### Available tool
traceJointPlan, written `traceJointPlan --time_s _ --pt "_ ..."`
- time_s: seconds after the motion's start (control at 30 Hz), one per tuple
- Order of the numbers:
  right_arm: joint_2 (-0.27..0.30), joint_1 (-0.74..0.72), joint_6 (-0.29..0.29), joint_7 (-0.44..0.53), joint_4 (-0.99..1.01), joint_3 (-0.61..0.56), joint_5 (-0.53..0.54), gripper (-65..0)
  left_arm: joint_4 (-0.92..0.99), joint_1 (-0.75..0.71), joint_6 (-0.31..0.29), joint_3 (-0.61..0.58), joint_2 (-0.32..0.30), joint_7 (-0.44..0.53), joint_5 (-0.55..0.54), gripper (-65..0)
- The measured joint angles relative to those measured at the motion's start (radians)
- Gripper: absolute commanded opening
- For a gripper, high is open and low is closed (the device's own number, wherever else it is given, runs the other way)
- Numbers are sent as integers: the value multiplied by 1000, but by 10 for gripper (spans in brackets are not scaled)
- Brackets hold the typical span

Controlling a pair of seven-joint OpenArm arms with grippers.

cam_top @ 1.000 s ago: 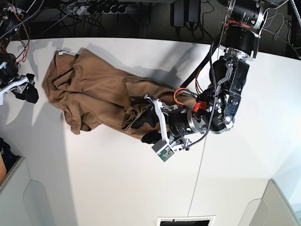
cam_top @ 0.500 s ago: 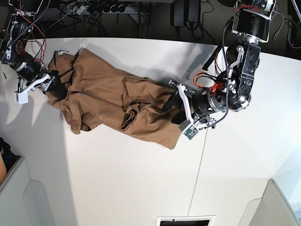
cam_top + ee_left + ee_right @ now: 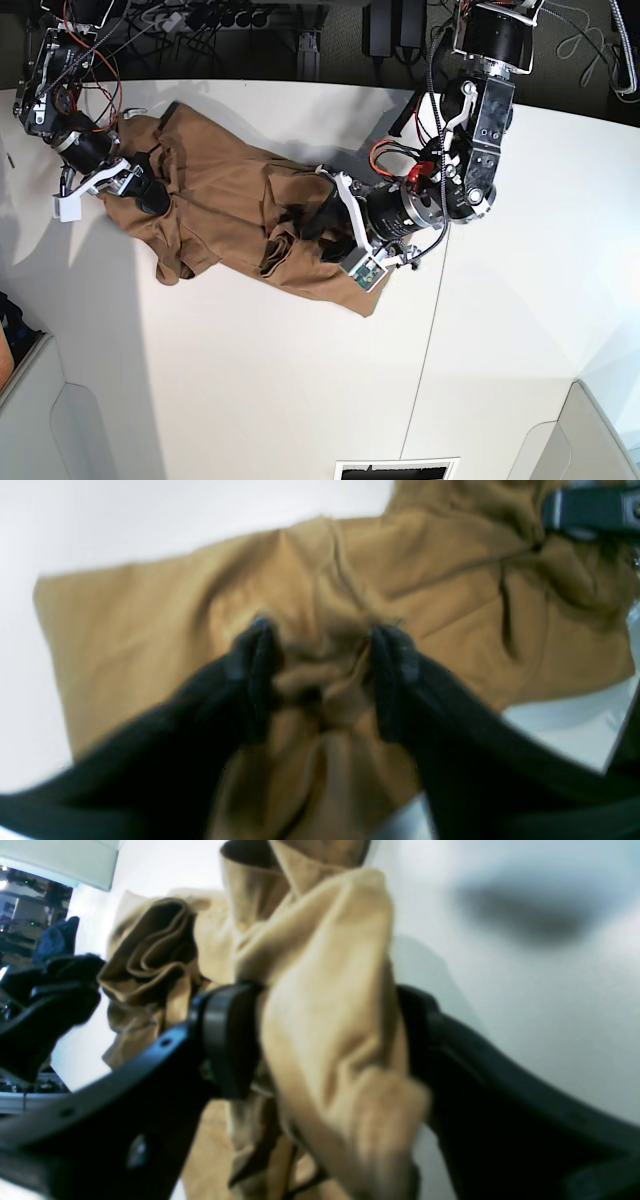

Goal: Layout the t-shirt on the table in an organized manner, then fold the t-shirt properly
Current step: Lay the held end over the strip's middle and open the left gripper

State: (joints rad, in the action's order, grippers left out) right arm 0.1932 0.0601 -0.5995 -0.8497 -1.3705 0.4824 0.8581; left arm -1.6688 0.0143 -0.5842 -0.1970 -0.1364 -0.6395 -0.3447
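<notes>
The tan t-shirt [image 3: 220, 200] lies crumpled on the white table [image 3: 250, 380], running from the far left toward the middle. My left gripper [image 3: 312, 220] is on the shirt's middle. In the left wrist view its black fingers [image 3: 255, 670] are around a bunched fold of the t-shirt [image 3: 150, 630], and the left gripper [image 3: 322, 680] is closing on that fold. My right gripper [image 3: 150, 188] is at the shirt's left end. In the right wrist view the right gripper [image 3: 327, 1040] clamps a thick wad of the t-shirt [image 3: 325, 940] held up off the table [image 3: 525, 990].
A thin dark seam [image 3: 425, 350] runs across the table right of the shirt. Cables and a power strip [image 3: 210, 18] lie beyond the far edge. Grey bins stand at the front left [image 3: 40, 420] and front right [image 3: 590, 440]. A dark vent [image 3: 395, 470] sits at the front edge.
My right gripper has moved from off the shirt's left side onto its left end and closed on it. My left gripper went right along the shirt, then back to its middle.
</notes>
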Motion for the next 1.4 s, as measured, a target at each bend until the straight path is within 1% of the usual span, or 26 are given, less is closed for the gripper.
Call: traceJointPlan --time_s 0.03,0.07,0.13,0.27,0.37,0.43,0.53,0.7,0.77,0.97,1.07,1.17,1.3,1.33,1.37,1.4 --pt "-2 0 0 0 0 0 1 -245 0 0 0 0 1 16 17 -527" --pt "-3 0 0 0 0 0 2 -245 0 0 0 0 -2 20 28 -560" --pt "-2 -2 0 -4 0 0 1 -245 0 5 0 1 -9 19 53 -595" --pt "-3 -2 0 -7 0 0 0 -245 0 19 0 4 -7 21 57 -648" --pt "-3 -2 0 -8 0 0 2 -245 55 19 0 -12 -2 28 61 -650" --pt "-3 -2 0 -8 0 0 0 -245 122 19 1 -34 13 27 107 -650" --pt "-3 -2 0 -7 0 0 -1 -245 183 21 3 -64 55 72 150 -650" --pt "-3 -2 0 -7 0 0 -1 -245 205 32 3 -96 138 69 153 -650" --pt "-5 -2 0 -7 0 0 -2 -245 205 33 3 -99 156 60 153 -650" --pt "-5 -2 0 -6 0 0 -6 -245 203 59 3 -98 164 37 134 -650" --pt "-5 -2 0 -3 0 0 -6 -245 200 69 3 -103 164 22 74 -650" --pt "-5 -2 0 -2 0 0 -10 -245 199 60 3 -140 164 -13 76 -650" --pt "-5 -2 -4 23 0 0 -27 -249 193 55 3 -149 161 -18 82 -650" --pt "-5 -2 -4 26 0 0 -29 -280 179 60 3 -149 158 -19 83 -650" --pt "-5 -2 -3 33 0 0 -42 -336 161 64 3 -142 156 -19 81 -650" --pt "-5 -2 3 33 0 0 -52 -406 141 68 3 -134 153 -18 76 -650"
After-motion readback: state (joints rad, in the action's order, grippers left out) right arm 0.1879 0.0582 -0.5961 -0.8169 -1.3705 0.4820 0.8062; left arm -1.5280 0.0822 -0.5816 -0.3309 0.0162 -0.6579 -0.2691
